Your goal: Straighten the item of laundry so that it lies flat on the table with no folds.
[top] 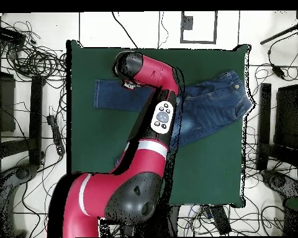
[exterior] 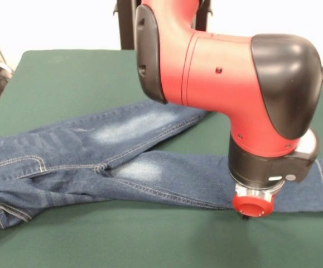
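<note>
One small pair of blue denim jeans (exterior: 94, 162) with faded whitish thigh patches lies spread left to right on the dark green felt-covered table (exterior: 150, 240), legs spread apart in a V, while the red-and-black arm's gripper (exterior: 252, 207) is at one leg's outer edge, well short of the cuff, finger state impossible to tell.

One camera faces me low and close across the table (exterior: 55, 78), my arm (exterior: 217, 72) filling its top. The other looks straight down from high above. Both share the table and jeans (exterior: 66, 162).
</note>
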Available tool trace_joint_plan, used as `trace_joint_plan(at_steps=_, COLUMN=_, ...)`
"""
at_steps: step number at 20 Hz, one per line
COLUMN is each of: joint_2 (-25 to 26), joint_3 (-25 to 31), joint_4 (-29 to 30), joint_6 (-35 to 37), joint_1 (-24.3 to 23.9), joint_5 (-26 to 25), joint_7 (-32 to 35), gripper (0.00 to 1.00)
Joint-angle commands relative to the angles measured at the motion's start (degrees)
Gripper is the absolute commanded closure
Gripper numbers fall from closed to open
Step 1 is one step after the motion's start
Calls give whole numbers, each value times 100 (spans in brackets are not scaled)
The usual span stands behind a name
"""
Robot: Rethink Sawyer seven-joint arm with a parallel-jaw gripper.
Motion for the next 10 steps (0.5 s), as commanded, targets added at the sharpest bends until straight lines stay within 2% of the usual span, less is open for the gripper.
trace_joint_plan(at_steps=1, joint_2=780, joint_3=513, joint_4=340, joint_6=-424, joint_1=47, joint_5=27, joint_7=1115, gripper=100)
trace_joint_plan(at_steps=6, joint_2=772, joint_3=512, joint_4=355, joint_6=-457, joint_1=51, joint_5=15, joint_7=1099, gripper=100)
trace_joint_plan(at_steps=8, joint_2=674, joint_3=679, joint_4=536, joint_6=-695, joint_1=31, joint_5=18, joint_7=869, gripper=100)
trace_joint_plan(at_steps=10, joint_2=725, joint_3=515, joint_4=465, joint_6=-743, joint_1=77, joint_5=-11, joint_7=1081, gripper=100)
